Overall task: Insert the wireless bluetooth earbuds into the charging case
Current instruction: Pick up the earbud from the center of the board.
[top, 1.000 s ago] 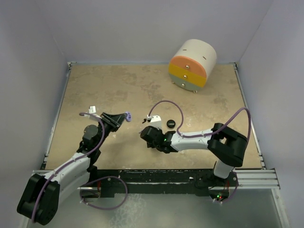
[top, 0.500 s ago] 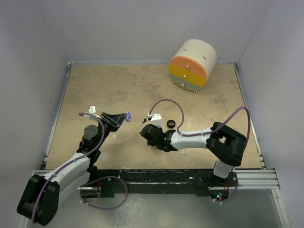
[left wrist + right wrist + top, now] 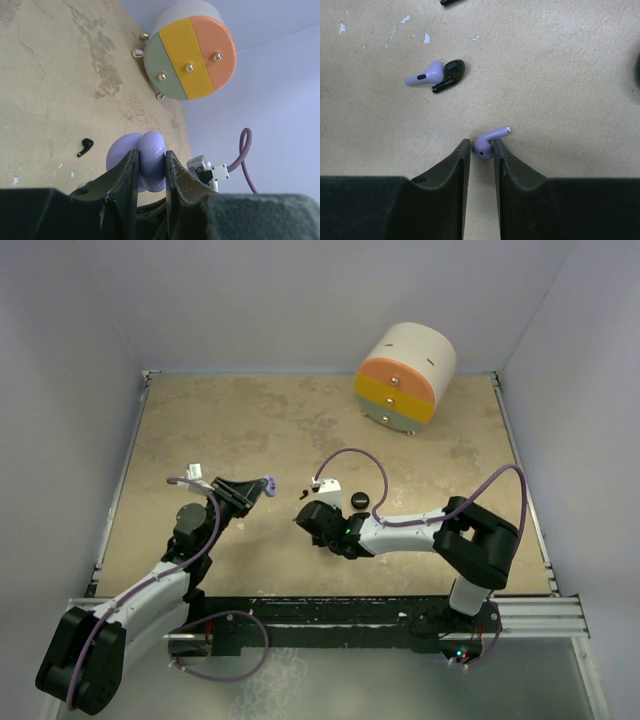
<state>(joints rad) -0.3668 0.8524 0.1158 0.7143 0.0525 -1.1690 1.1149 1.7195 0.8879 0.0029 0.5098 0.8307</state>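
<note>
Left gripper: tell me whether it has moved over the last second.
No. Seen from above, the left gripper stays put left of the black puck, shut on the lavender case.

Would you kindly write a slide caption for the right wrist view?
Right tool flanking a lavender earbud on the table, with another lavender earbud and a black earbud touching beyond.

Robotics laboratory test cell. A tan tabletop (image 3: 250, 430) is boxed in on three sides by plain pale walls (image 3: 300, 300). A left arm (image 3: 150, 590) and a right arm (image 3: 410, 530) stand by an aluminium rail (image 3: 540, 615) at its near edge, with purple cables (image 3: 500, 485) looping along them.
</note>
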